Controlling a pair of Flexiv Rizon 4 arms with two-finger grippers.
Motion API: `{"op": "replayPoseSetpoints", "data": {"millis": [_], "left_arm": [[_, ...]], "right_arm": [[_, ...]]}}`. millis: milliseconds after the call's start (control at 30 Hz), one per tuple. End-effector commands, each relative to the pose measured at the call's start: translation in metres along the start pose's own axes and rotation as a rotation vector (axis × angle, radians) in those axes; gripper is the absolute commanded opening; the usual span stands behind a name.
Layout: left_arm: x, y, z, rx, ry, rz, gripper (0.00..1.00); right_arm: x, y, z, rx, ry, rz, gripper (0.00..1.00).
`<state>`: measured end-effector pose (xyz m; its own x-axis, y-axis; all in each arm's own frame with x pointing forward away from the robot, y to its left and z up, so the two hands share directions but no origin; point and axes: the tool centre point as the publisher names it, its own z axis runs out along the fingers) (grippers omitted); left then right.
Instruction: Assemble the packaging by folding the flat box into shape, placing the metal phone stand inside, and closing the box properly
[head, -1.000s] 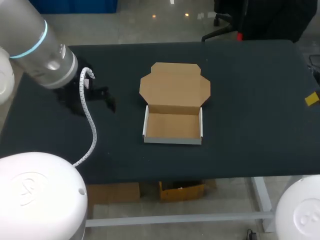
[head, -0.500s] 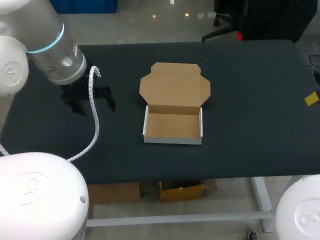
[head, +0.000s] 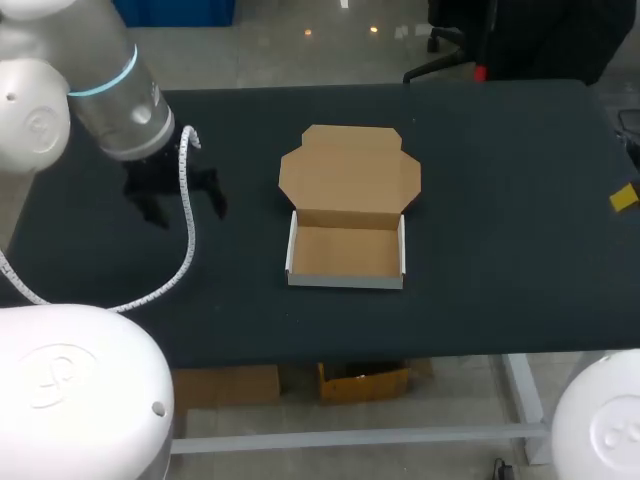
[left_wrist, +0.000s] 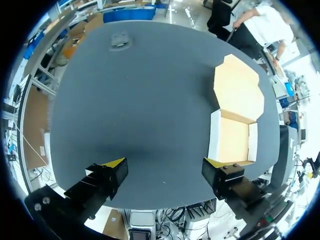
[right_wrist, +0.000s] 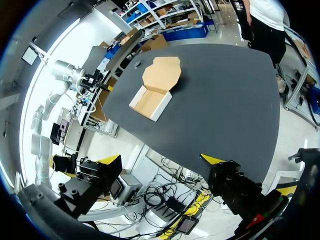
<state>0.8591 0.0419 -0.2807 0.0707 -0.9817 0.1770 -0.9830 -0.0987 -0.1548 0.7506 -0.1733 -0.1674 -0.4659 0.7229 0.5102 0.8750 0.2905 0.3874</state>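
Near the middle of the dark bench (head: 500, 200): the cardboard box (head: 345, 252), folded into a shallow open tray with white outer walls and a brown floor. Lid flap (head: 350, 170) standing open, tilted back on the far side, joined along the tray's far wall.

Left of the box and well apart from it, above the bench: the left gripper (left_wrist: 164, 163). Jaws wide apart, clamped on nothing, only bare bench between the yellow tips. From its own wrist, the box just beside one finger, the tray's near wall partly hidden behind that finger. From above, hard to outline, dark against dark, and partly covered by the left arm (head: 110, 90) and its white coiled cable (head: 190, 235).

Well ahead of the left gripper, close to the bench's far edge: a small grey object (left_wrist: 120, 41), too small to identify. From above, that far-left corner covered by the left arm.

Off the bench, past its edge: the right gripper (right_wrist: 161, 160). Jaws wide apart, holding nothing; box well ahead. From above, the right arm's white base (head: 600, 420) at the near right, cut off, and a yellow fingertip at the right edge.
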Motion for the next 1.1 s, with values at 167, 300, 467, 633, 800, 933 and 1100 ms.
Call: {"op": "replayPoseSetpoints", "data": {"millis": [167,300,467,633,800,933,1100], "left_arm": [[0.0011,-0.0131,0.0117,-0.077,0.004,0.002,1.00],[0.0011,-0.0131,0.0117,-0.077,0.004,0.002,1.00],[0.0011,-0.0131,0.0117,-0.077,0.004,0.002,1.00],[0.0011,-0.0131,0.0117,-0.077,0.004,0.002,1.00],[0.0012,-0.0135,0.0111,-0.066,0.003,0.004,1.00],[0.0005,-0.0148,0.0094,-0.047,0.005,0.004,1.00],[-0.0001,-0.0172,0.0147,-0.034,-0.009,0.018,1.00]], "right_arm": [[0.0015,-0.0012,-0.0009,-0.001,-0.002,0.000,1.00],[0.0015,-0.0012,-0.0009,-0.001,-0.002,0.000,1.00],[0.0015,-0.0012,-0.0009,-0.001,-0.002,0.000,1.00],[0.0015,-0.0012,-0.0009,-0.001,-0.002,0.000,1.00],[0.0015,-0.0012,-0.0009,-0.001,-0.002,0.000,1.00],[0.0015,-0.0012,-0.0009,-0.001,-0.002,0.000,1.00],[0.0015,-0.0012,-0.0009,-0.001,-0.002,0.000,1.00]]}}
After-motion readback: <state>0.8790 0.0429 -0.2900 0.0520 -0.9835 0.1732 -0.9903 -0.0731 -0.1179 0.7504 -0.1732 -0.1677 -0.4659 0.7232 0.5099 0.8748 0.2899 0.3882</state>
